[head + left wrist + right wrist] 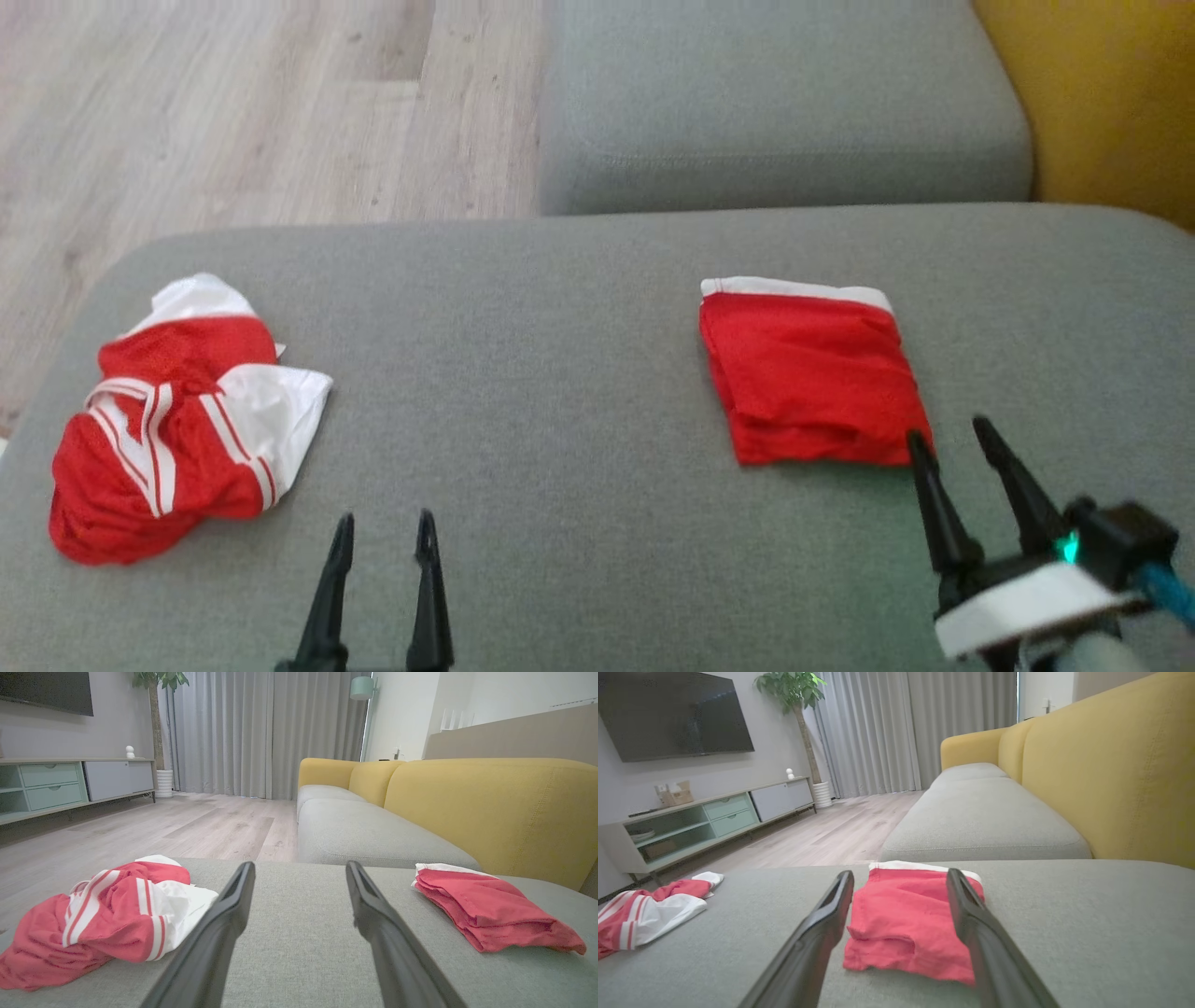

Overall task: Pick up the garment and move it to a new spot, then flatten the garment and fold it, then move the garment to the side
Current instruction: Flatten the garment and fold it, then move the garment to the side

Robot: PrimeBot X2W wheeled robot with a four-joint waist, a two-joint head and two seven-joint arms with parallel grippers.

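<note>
**While one garment lies folded, another waits in a heap**

Since the folded garment sits square and flat toward the right edge of the grey seat cushion, its fold and its move aside look finished. The right gripper stands with jaws wide and holds nothing. One fingertip lines up with the garment's near right corner in the head view, but hovers well above it. The left gripper is equally wide and empty, held well above the near part of the cushion and well apart from both garments.

The step in hand appears to be clearing off the folded garment and turning to the crumpled garment, which is bunched near the left edge toward the near left corner. To do it well, the right gripper should stay high, so that no fingertip catches the corner and drags the layers open. For the heap, a pinch on a raised ridge or the white hem should bite better than a stab into the middle. It should then be lifted high enough that no cloth trails.

The cushion's middle is broad open room for spreading it. The heap lies close to the left edge with the floor beyond, so pulls should run inward. A second cushion and a yellow backrest bound the far right.
</note>
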